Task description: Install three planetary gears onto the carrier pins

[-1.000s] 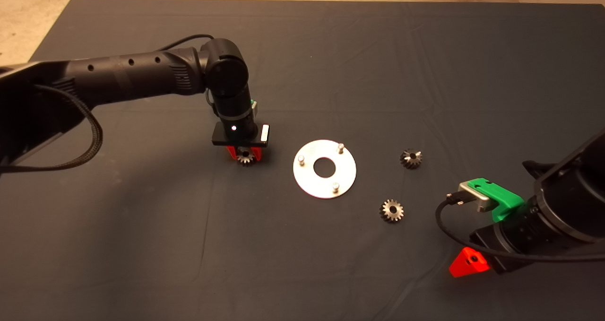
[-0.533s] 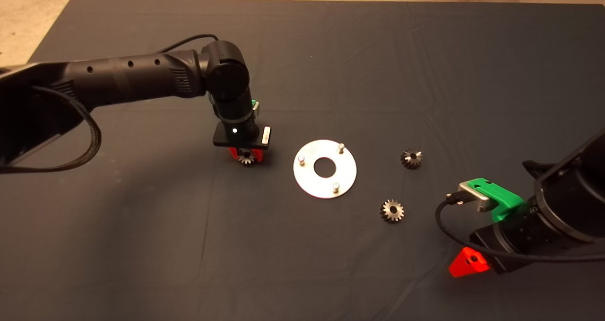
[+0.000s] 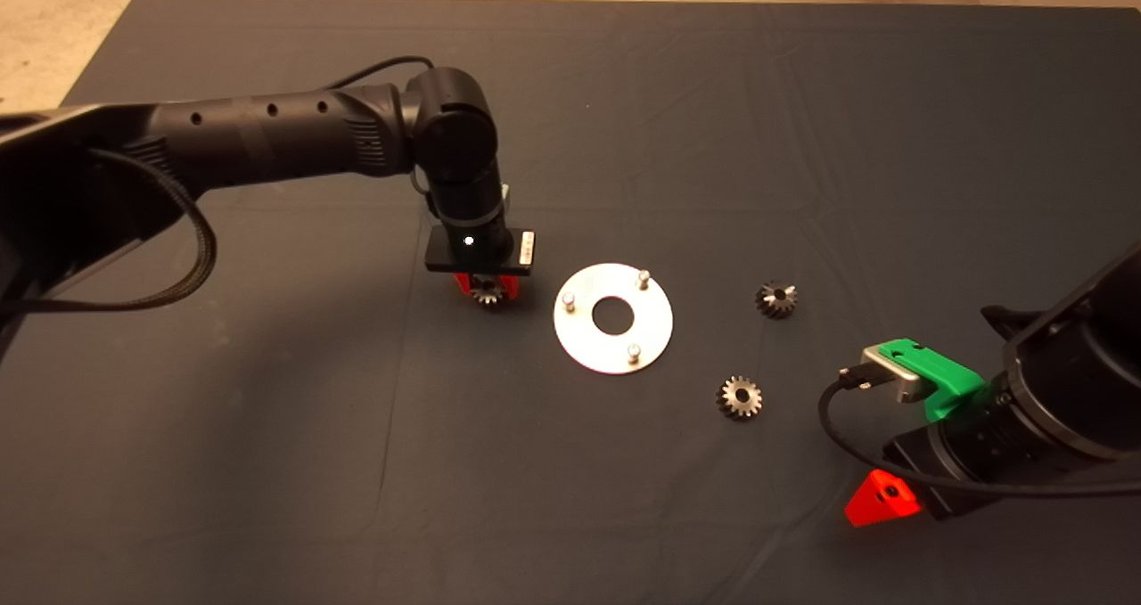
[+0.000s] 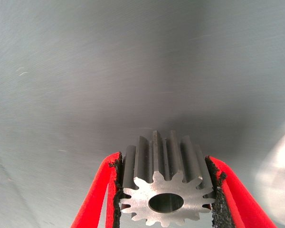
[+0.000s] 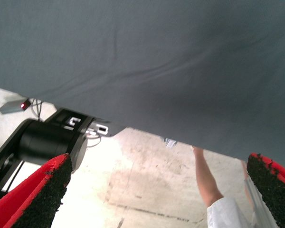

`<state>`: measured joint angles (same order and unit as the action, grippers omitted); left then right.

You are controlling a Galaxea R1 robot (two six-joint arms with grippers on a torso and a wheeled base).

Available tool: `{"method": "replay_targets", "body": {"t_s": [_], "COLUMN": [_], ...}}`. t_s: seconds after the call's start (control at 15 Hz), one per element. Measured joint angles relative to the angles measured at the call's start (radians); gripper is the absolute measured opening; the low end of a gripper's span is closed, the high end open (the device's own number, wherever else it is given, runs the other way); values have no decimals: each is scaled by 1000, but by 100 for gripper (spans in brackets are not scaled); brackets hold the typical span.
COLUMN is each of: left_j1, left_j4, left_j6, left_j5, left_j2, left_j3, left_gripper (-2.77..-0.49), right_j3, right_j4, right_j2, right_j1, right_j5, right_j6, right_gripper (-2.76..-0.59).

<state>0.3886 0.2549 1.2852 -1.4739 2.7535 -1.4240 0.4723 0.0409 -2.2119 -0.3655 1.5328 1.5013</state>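
My left gripper (image 3: pixel 488 290) is shut on a planetary gear (image 3: pixel 488 294) and holds it just left of the round shiny carrier disc (image 3: pixel 657 324). In the left wrist view the gear (image 4: pixel 165 187) sits clamped between the two red fingers (image 4: pixel 100 190), its central hole showing. Three carrier pins stand on the disc: one at the left (image 3: pixel 568 300), one at the back (image 3: pixel 641 276), one at the front (image 3: pixel 632 351); all three are bare. Two more gears lie on the mat right of the disc, one farther back (image 3: pixel 775 299) and one nearer (image 3: pixel 739 397). My right gripper (image 3: pixel 878 501) waits at the lower right, open.
The dark mat (image 3: pixel 267 427) covers the table; its far edge meets a pale floor (image 3: pixel 53 44). The right wrist view looks past the mat's edge at the floor, a black machine base (image 5: pixel 42 140) and a person's arm (image 5: pixel 206 183).
My left gripper has moved to the right toward the disc, carrying the gear with it. The right arm has shifted only slightly.
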Motion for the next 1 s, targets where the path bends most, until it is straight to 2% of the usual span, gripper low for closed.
{"method": "replay_targets", "body": {"t_s": [0.13, 0.27, 0.53, 1.0], "left_j1": [22, 25, 25, 26], "left_j4": [0, 0, 0, 0], "left_j6": [10, 12, 28, 36], "left_j5": [-3, -7, -48, -45], "left_j2": [26, 37, 35, 73], "left_j3": [-1, -3, -15, -15], "left_gripper": [-233, -233, -234, -235], "right_j3": [0, 0, 0, 0], "right_j4": [0, 0, 0, 0], "right_j2": [-1, -1, -3, -2], "right_j1": [8, 9, 13, 14], "right_j5": [1, 1, 0, 1], "right_j6": [0, 0, 0, 0], "right_gripper": [-62, -62, -62, -62]}}
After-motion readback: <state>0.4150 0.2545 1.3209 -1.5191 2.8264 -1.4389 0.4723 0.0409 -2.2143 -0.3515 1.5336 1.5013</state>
